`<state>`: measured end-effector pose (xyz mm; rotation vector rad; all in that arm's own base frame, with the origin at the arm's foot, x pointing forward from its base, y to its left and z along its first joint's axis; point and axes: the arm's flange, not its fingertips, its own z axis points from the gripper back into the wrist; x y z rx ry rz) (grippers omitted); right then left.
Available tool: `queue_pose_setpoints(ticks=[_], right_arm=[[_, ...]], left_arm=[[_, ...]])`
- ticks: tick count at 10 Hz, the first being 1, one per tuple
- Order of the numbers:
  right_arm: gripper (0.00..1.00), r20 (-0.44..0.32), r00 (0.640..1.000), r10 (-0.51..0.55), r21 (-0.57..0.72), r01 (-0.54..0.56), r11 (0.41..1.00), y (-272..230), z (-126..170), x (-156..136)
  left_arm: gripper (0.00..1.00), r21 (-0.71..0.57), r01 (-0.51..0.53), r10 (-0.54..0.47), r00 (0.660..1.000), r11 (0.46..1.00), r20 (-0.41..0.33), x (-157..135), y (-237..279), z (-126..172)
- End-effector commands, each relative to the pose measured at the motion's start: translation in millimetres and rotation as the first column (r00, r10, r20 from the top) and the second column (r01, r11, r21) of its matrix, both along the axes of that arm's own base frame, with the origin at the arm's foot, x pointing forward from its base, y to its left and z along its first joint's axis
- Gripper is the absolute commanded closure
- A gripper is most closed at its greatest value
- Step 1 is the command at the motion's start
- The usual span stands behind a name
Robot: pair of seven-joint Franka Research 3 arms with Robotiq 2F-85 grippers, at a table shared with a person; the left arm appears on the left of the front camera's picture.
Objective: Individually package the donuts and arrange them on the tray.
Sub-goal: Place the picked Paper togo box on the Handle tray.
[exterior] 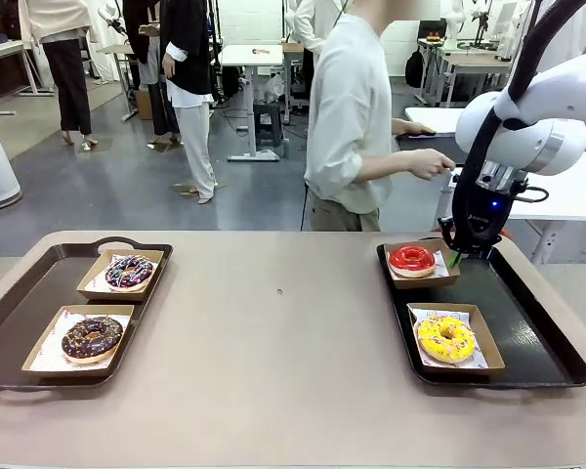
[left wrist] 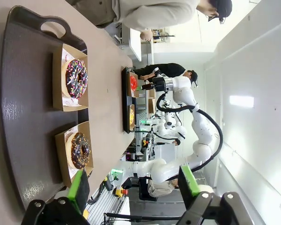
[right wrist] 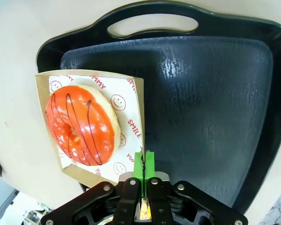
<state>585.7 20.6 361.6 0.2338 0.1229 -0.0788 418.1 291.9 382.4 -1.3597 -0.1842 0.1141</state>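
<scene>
Right tool (right wrist: 144, 159) pinches the side wall of the red donut's brown cardboard box (right wrist: 136, 101), holding it; left tool (left wrist: 131, 187) gapes wide.

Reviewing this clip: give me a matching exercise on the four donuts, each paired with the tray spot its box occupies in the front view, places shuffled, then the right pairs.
Things:
1. red donut
2. yellow donut
3. purple-glazed donut
4. chocolate donut

Places:
A. left tray, near end
B. right tray, far end, box partly over the tray's rim
C. left tray, far end
D. right tray, near end

Pairs: 1-B, 2-D, 3-C, 4-A
</scene>
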Motion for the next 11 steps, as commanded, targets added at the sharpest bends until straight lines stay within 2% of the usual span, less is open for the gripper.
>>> queue_pose_setpoints(ticks=[1, 4, 11], right_arm=[[0.99, -0.012, 1.000, -0.019, -0.073, 0.018, 0.997, 3, 1, -5], [0.99, -0.017, 1.000, -0.020, -0.151, 0.017, 0.988, 6, 11, -6], [0.99, -0.031, 1.000, -0.002, -0.150, -0.003, 0.989, 20, 6, 8]], left_arm=[[0.00, -0.002, -0.003, 0.003, 1.000, 1.000, 0.003, -1, 0, 2], [0.00, -0.002, -0.003, 0.003, 1.000, 1.000, 0.003, -1, 0, 2], [0.00, -0.002, -0.003, 0.003, 1.000, 1.000, 0.003, -1, 0, 2]])
